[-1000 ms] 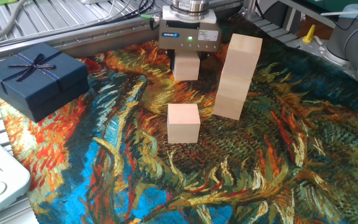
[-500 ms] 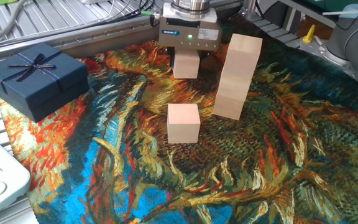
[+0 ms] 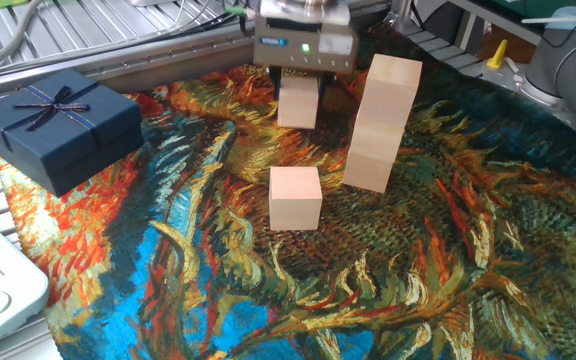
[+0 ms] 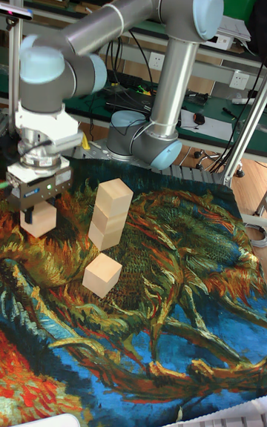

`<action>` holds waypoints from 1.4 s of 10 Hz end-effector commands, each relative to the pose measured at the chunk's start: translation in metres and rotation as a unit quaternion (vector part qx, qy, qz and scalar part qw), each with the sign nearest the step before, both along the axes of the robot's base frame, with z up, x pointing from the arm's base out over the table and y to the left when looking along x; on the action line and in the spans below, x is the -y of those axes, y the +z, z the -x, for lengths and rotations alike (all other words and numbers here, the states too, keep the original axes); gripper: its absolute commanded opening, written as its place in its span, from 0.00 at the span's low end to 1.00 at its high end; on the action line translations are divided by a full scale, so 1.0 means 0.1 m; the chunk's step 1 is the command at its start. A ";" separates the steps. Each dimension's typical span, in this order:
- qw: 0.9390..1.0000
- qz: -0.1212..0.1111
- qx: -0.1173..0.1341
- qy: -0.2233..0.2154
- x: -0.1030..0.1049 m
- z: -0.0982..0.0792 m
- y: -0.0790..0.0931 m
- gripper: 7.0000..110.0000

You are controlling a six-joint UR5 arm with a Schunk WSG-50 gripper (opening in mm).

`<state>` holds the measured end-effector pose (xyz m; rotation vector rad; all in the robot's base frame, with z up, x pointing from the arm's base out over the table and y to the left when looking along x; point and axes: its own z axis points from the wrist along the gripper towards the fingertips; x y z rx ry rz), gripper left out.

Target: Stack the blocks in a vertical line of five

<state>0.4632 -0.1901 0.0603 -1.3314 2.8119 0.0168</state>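
Nearest the fixed camera, one pale beige wooden cube (image 3: 295, 197) sits alone on the painted swirl-pattern cloth (image 3: 418, 280). Just behind and to its right in that view stands a leaning stack of three such cubes (image 3: 381, 122). Farther back, the two-finger gripper (image 3: 299, 98) holds a fifth cube (image 4: 38, 219) between its fingers, apparently lifted slightly; the stack's top lies to its right and higher. The dark navy ribboned gift box (image 3: 56, 125) stays closed, contents unseen.

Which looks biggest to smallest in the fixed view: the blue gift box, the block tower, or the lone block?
1. Blue gift box.
2. Block tower, a close second, though narrower.
3. Lone block, clearly smallest.
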 end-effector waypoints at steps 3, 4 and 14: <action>0.999 -0.010 -0.019 -0.033 -0.03 -0.02 0.47 0.00; 0.999 0.002 -0.021 -0.039 0.01 -0.02 0.58 0.00; 0.994 -0.010 -0.027 -0.103 -0.33 0.00 1.20 0.00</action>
